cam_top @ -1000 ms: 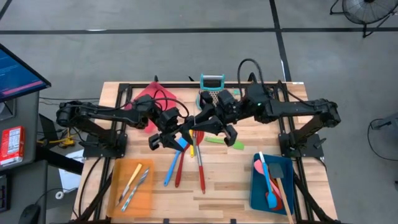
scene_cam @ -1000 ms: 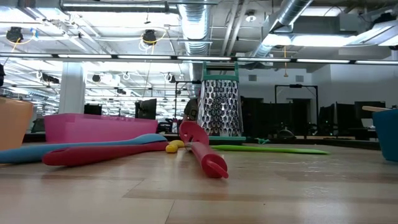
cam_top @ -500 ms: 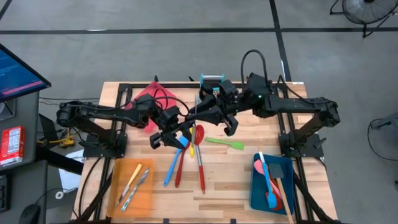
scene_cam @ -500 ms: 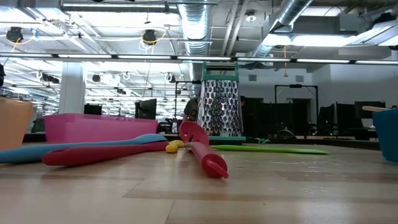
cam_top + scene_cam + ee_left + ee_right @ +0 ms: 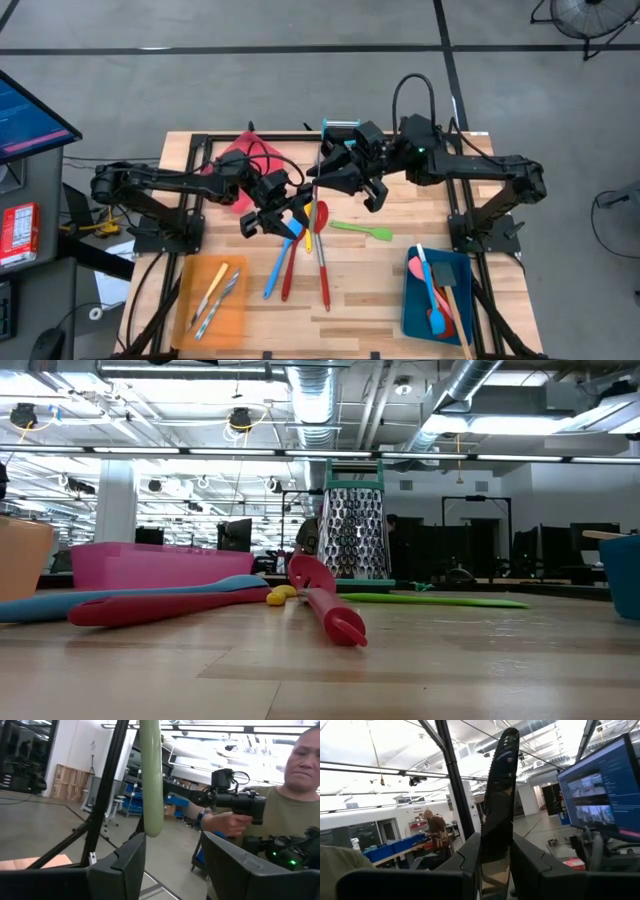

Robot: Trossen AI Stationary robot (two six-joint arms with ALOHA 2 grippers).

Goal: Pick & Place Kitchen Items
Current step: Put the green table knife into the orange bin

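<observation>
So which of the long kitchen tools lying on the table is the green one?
The flat green spatula, lying alone crosswise on the wood table, right of the red and blue spoons, which point lengthwise. No other loose utensil there is green.
</observation>
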